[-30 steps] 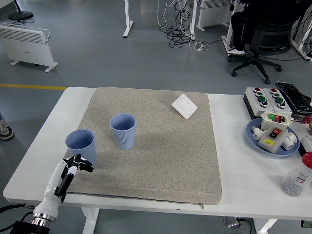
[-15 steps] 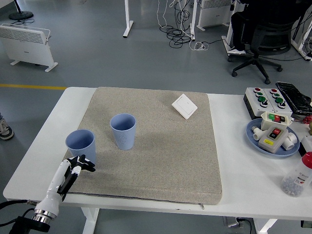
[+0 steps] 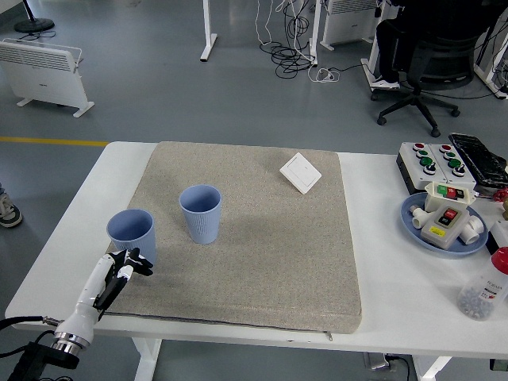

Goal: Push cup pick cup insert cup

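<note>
Head view. My left hand (image 3: pixel 119 268) comes in over the near left corner of the grey mat (image 3: pixel 246 238) on the white bench (image 3: pixel 397 262), fingers loosely curled and holding nothing, just in front of the left blue cup (image 3: pixel 132 235) and not clearly touching it. That cup stands upright at the mat's left edge. The second blue cup (image 3: pixel 200 213) stands upright further onto the mat, near the first but apart from it.

1. A pale blue cup (image 3: pixel 132 233) stands upright, mouth open, at the mat's left edge.
2. A second, matching blue cup (image 3: pixel 200 213) stands upright just to its right, apart.
</note>
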